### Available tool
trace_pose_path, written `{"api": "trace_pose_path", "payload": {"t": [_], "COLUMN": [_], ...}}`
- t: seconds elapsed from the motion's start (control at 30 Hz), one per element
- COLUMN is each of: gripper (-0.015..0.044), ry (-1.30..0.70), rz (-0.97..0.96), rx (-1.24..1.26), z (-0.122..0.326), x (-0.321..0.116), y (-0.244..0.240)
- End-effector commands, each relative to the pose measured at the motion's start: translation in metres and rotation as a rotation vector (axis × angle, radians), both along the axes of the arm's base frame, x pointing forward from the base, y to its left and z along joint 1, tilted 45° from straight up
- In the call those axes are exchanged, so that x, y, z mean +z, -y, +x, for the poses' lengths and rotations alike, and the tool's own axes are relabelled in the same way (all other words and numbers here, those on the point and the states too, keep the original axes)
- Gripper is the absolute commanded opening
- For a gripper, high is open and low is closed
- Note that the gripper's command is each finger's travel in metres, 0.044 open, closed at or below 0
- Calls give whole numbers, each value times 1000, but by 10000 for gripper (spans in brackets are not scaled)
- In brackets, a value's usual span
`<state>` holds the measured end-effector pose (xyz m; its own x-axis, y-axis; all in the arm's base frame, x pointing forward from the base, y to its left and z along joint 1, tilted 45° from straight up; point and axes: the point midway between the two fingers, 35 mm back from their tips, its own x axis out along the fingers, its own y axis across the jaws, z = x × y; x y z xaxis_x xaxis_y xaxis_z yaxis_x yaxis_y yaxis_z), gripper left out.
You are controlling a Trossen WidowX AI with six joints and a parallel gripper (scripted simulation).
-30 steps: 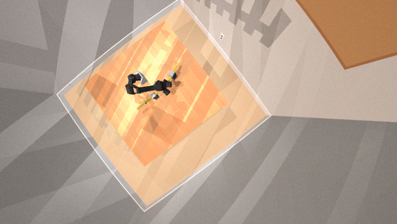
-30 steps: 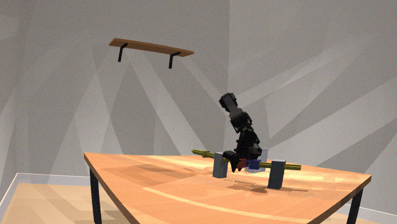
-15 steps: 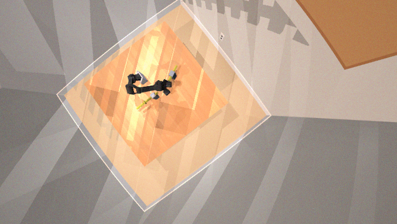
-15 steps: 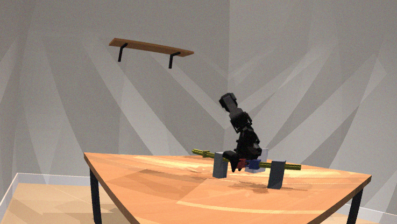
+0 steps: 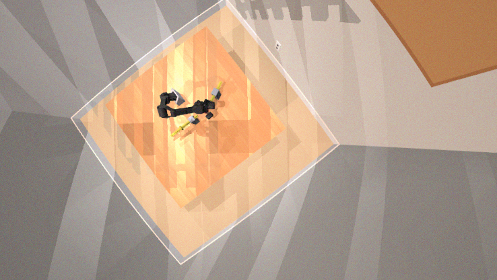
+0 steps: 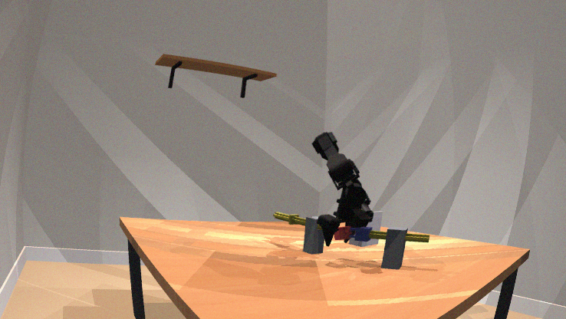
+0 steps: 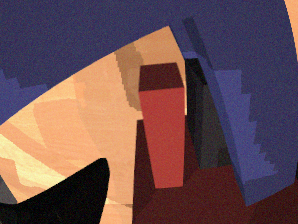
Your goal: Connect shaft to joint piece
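Observation:
The joint piece has a red part point(image 6: 343, 232) point(image 7: 162, 140) hinged to a blue part point(image 6: 362, 234) point(image 7: 75, 30). The blue part is on the end of the first yellow shaft point(image 6: 418, 238) point(image 5: 220, 84), held in a grey block point(image 6: 394, 250) point(image 5: 215, 92). The second yellow shaft point(image 6: 281, 215) point(image 5: 176, 131), with a collar, passes through the other grey block point(image 6: 313, 238) point(image 5: 191, 118). Its inner end is hidden in the exterior view. My gripper point(image 6: 337, 240) is open around the red part, its fingers standing apart. How exactly the opening lines up with the second shaft cannot be told.
The arm point(image 5: 184, 111) point(image 6: 343, 170) reaches over the wooden table point(image 5: 229, 167) point(image 6: 257, 277) from its base, with its gripper down between the two blocks. A pale upright plate point(image 5: 178, 97) stands by the base. A wall shelf point(image 6: 215, 67) is far behind.

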<state>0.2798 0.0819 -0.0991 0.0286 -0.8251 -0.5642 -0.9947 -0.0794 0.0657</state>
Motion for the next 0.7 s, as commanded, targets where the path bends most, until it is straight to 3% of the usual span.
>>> {"api": "trace_pose_path", "payload": {"t": [0.0, 0.2, 0.67], "gripper": [440, 440, 440], "ry": [2, -2, -31], "rz": [-1, 20, 442], "rx": [-1, -7, -29], "z": [0, 0, 1], "x": [0, 1, 23], "y": [0, 0, -15]}}
